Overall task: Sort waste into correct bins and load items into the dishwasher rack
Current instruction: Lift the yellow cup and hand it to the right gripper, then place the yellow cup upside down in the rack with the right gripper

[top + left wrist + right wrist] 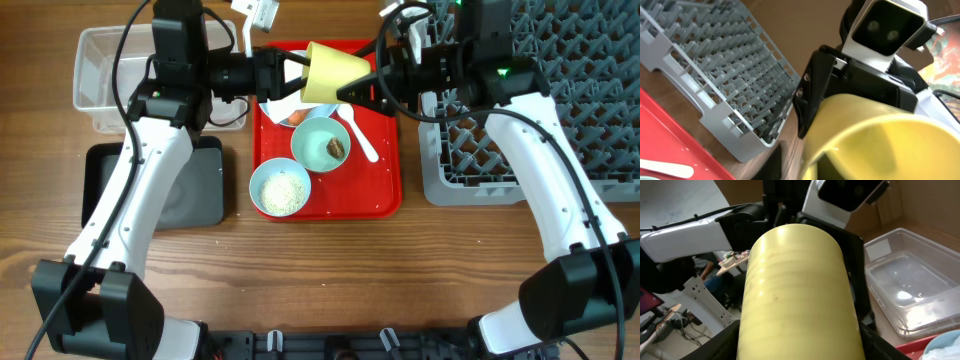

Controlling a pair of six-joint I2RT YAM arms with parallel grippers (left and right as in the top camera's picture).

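Over red tray [385, 180] rear edge, yellow cup [333, 72]

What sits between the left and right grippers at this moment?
The yellow cup, tipped sideways above the red tray, fills the gap between left gripper and right gripper; the overhead view shows it.

The yellow cup [328, 75] is hanging on its side at upper centre. Below it, the mint green bowl [310, 135] is holding a brown scrap [336, 149] and the light blue bowl [256, 196] is holding white rice [281, 190]. The white spoon [358, 133] is lying just right of them.
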